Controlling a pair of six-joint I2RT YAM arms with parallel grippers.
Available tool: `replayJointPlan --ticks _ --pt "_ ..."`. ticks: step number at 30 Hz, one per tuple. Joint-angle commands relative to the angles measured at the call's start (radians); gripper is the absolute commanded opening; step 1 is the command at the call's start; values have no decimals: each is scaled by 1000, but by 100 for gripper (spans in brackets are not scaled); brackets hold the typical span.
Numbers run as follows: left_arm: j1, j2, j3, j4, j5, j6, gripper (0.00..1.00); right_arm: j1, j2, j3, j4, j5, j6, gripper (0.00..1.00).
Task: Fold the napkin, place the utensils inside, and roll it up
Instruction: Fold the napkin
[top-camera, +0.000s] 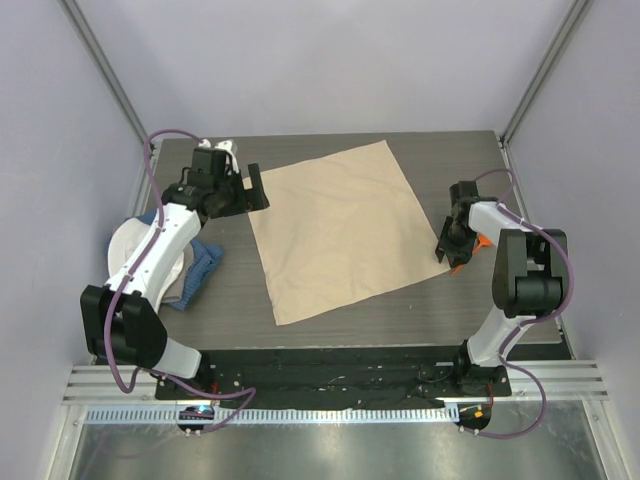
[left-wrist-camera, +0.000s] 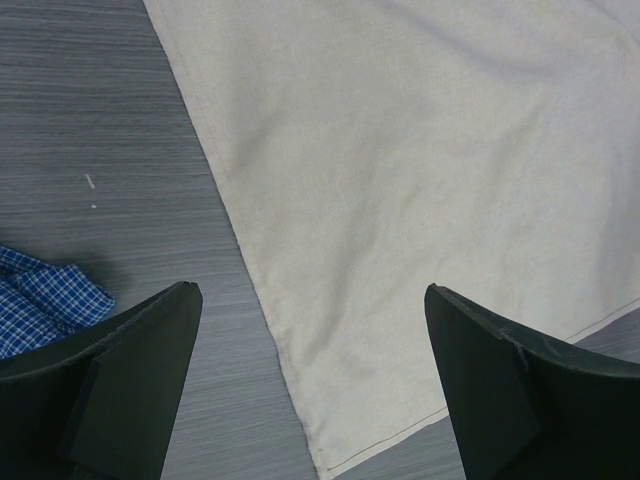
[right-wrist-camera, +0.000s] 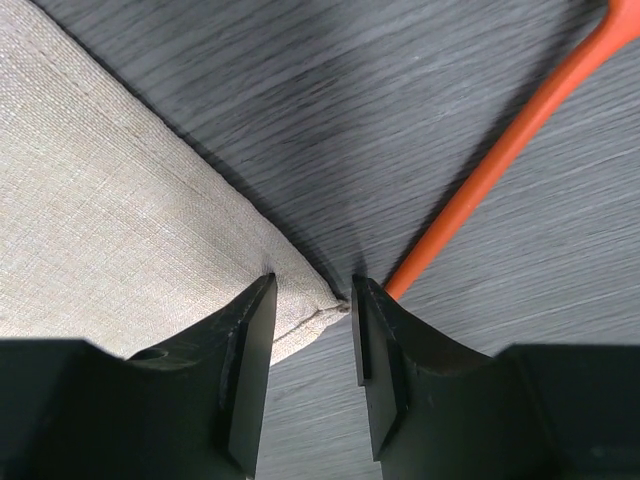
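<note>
The beige napkin lies flat and unfolded, set like a diamond on the dark table. My left gripper hovers wide open over the napkin's left corner, nothing between its fingers. My right gripper is down at the napkin's right corner. In the right wrist view its jaws are narrowed but still apart, straddling the corner tip of the cloth. An orange utensil lies on the table just right of that gripper, partly hidden by it in the top view.
A blue checked cloth lies crumpled at the left, beside a white object under my left arm; it also shows in the left wrist view. The table's right edge runs close behind the right arm.
</note>
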Motion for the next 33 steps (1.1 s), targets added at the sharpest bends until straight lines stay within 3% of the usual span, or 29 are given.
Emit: replayJointPlan --ticks 1,6,19,27,33 --pt "1 -27 0 19 21 0 100 -3 1 -17 23 2 -11 42" --pt "1 -27 -1 22 27 -2 100 -3 13 -39 29 -6 -11 36" --pt "1 -27 -3 23 34 -5 100 -3 -40 6 -22 -116 -71 1" --pt "1 -20 -3 26 54 -9 100 28 -73 122 -63 -266 -79 1" --pt "1 -20 -6 31 57 -9 100 166 4 253 -2 -323 -16 1"
